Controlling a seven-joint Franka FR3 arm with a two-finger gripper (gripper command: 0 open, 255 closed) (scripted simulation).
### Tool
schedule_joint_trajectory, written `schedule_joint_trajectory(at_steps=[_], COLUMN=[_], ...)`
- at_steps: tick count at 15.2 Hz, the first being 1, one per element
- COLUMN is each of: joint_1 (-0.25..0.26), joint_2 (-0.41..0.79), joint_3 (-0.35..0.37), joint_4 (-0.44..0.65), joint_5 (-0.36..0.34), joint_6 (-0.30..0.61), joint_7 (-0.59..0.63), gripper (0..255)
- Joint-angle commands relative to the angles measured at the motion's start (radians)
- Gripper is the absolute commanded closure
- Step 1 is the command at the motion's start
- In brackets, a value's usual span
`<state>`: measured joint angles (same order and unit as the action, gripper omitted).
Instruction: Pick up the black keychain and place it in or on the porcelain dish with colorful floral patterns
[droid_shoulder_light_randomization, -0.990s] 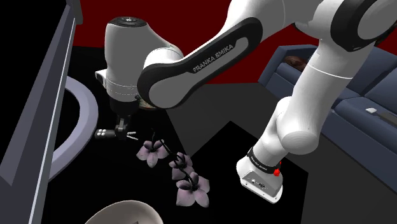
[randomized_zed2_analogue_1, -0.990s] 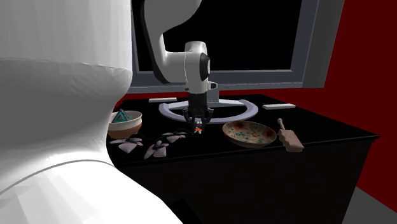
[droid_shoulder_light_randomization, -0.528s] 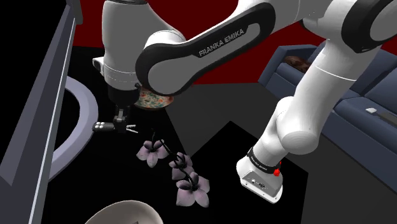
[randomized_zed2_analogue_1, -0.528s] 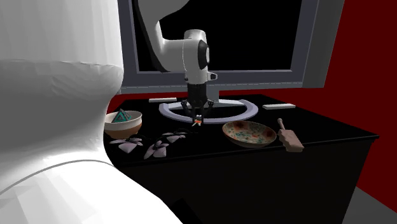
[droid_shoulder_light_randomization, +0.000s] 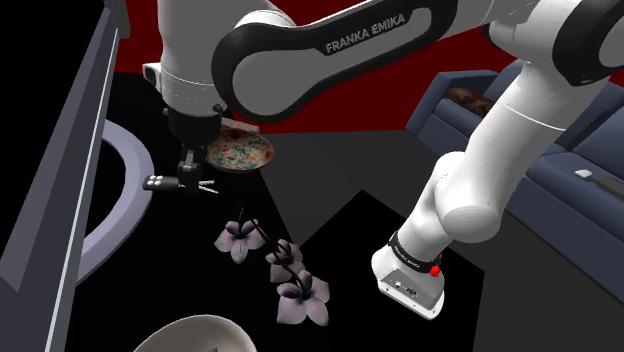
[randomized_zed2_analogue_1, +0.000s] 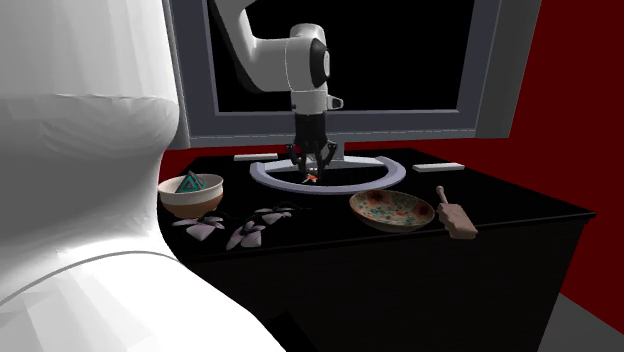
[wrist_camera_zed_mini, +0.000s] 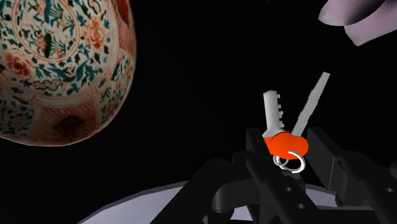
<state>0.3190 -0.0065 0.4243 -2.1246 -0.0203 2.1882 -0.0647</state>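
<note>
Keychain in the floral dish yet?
No: the keychain hangs clasped in the gripper, up off the surface and well apart from the floral dish.

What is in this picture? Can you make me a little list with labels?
Holding: jaws shut on the keychain, silver keys sticking out
Dish: flowery dish, nothing in it, on the black table
Flowers: pale purple flowers lying on the table
Bowl: pale bowl with a teal thing inside
Job: keychain not in dish yet

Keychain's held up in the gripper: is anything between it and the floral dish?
Nothing visible. Between the keychain in the gripper and the dish lies bare black tabletop; the purple flowers lie to the gripper's other side, away from the dish.
</note>
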Motion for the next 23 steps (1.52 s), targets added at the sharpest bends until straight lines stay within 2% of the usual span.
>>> schedule_joint_trajectory(at_steps=[1,7,15,23], joint_1=[0.0,-0.002,-0.09,-0.183], joint_2=[-0.008,-0.033,-0.104,-0.106], joint_3=[0.0,-0.003,-0.113,-0.234], joint_4=[0.02,0.066,-0.001,0.007], joint_5=[0.005,0.017,0.054,0.057], joint_6=[-0.028,-0.097,-0.096,-0.11], joint_7=[-0.004,-0.014,-0.231,-0.445], gripper=[255,255,255,255])
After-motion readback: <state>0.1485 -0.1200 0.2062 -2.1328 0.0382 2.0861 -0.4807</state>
